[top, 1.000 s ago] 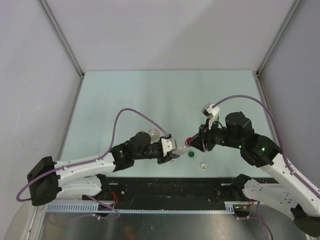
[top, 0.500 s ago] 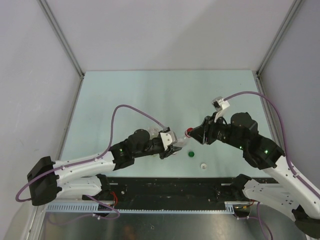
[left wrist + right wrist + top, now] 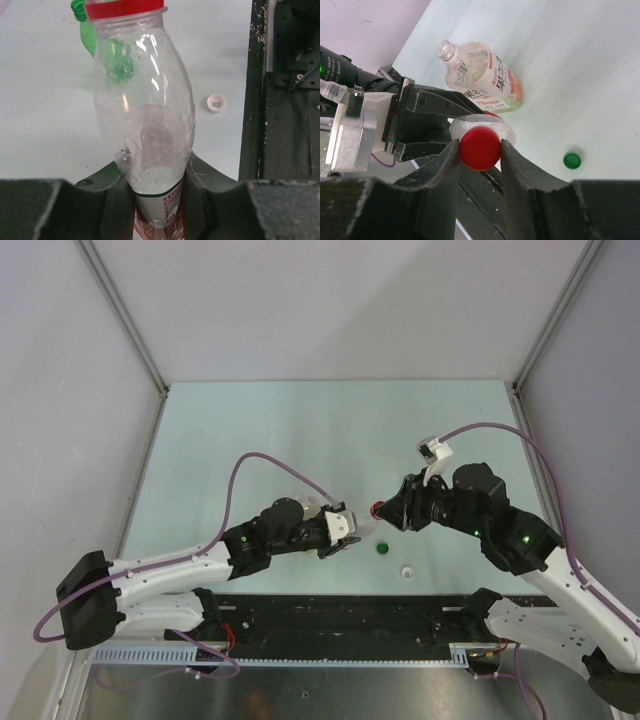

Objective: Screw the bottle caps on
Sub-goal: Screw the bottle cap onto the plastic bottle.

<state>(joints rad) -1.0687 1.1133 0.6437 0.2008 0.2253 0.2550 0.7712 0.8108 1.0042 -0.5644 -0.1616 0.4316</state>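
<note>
Three bottles share the worktop point(image 3: 300, 430). The largest, the wide bottle point(image 3: 485, 80) with the orange label, stands upright with a bare neck. The green bottle point(image 3: 85, 35) lies behind the small bottle point(image 3: 150, 125), which the left jaws clamp low on its body, at the red label. The right jaws are closed across the red cap point(image 3: 479, 148), which sits on that small bottle's neck. The green cap point(image 3: 572, 160) and the white cap point(image 3: 216, 103) lie loose on the worktop near its front edge, close to each other.

Judging by its thin clear wall, the small bottle is empty, light and smooth. It would likely dent or twist under a hard squeeze, so a low hold on the labelled waist looks sound. The caps look stiff and very light. Each is best pinched across its rim, square to the neck, or the thread may cross.

From above, both arms are seen meeting at the red cap, but it is only a dot and the green bottle is hidden. The right wrist view shows the cap seated between the jaws and the wide bottle's open mouth. Only the left wrist view shows the grip at the label and the green bottle. Whether the cap is threaded down, no view tells.
</note>
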